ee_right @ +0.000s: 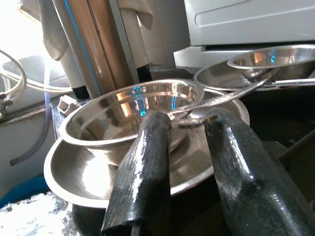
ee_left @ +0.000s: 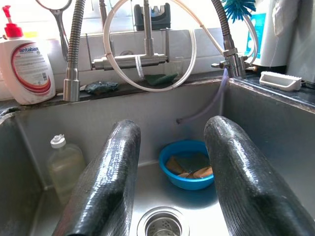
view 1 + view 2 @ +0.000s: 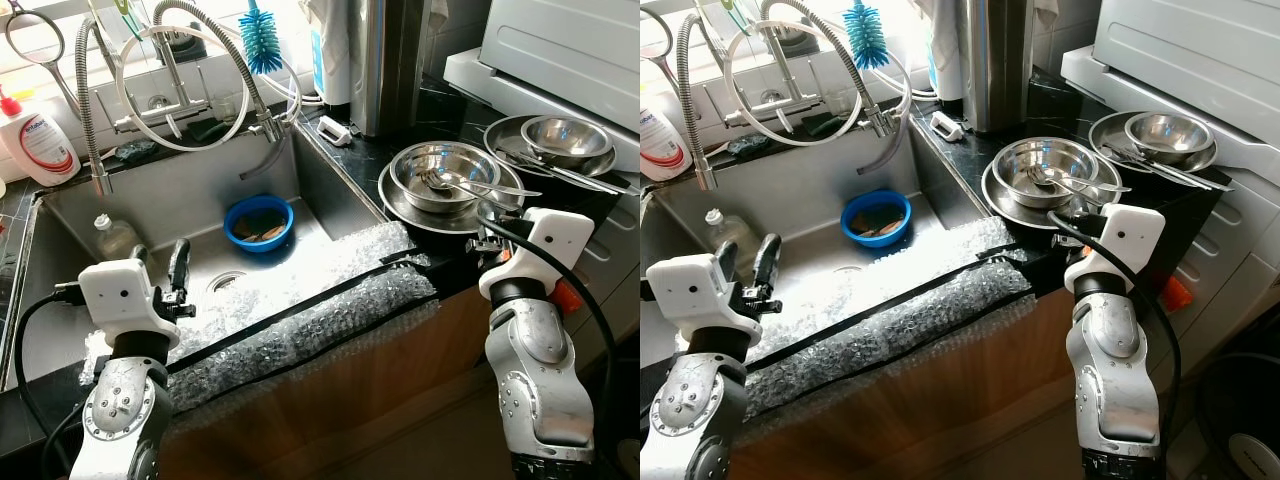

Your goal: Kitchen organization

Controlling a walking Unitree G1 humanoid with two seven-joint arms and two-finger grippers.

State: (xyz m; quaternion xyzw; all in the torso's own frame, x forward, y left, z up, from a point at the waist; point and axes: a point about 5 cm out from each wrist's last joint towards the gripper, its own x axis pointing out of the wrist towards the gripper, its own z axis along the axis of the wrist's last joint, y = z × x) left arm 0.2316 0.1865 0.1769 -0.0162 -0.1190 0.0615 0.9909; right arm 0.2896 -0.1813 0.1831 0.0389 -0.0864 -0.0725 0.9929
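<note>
At the front edge of the steel plate (image 1: 74, 184), the right gripper (image 1: 189, 172) has its two black fingers (image 1: 145, 167) spread apart, nothing between them, tips pointing at the steel bowl (image 3: 445, 172) that sits on that plate. A spoon (image 1: 216, 101) leans out over the bowl's rim, just above the fingers. Further right on the black counter (image 3: 455, 115), a second plate (image 3: 510, 140) carries a smaller bowl (image 3: 567, 135) with utensils lying across it. Behind, a tall steel cylinder (image 3: 390, 60) stands upright by the wall, and a white appliance (image 3: 570, 50) fills the corner.

Over in the sink (image 3: 330, 190), the left gripper (image 2: 170, 187) hangs with fingers wide apart, holding nothing, above the drain (image 2: 162, 225). Beyond the tips, a blue bowl (image 3: 259, 221) rests on the sink floor with sponges inside; a clear plastic bottle (image 3: 113, 236) stands in the far left corner. Bubble wrap (image 3: 320, 310) pads the sink's front rim. Up on the back ledge: a soap bottle (image 3: 35, 140) with a red pump, coiled spring faucets (image 3: 225, 60), a loop of white hose (image 2: 147, 88) and a blue bottle brush (image 3: 262, 42).

Both silver arms rise from below, forearms upright, white wrist housings level with the counter edge — left wrist over the sink's front left corner, right wrist just in front of the plate.
</note>
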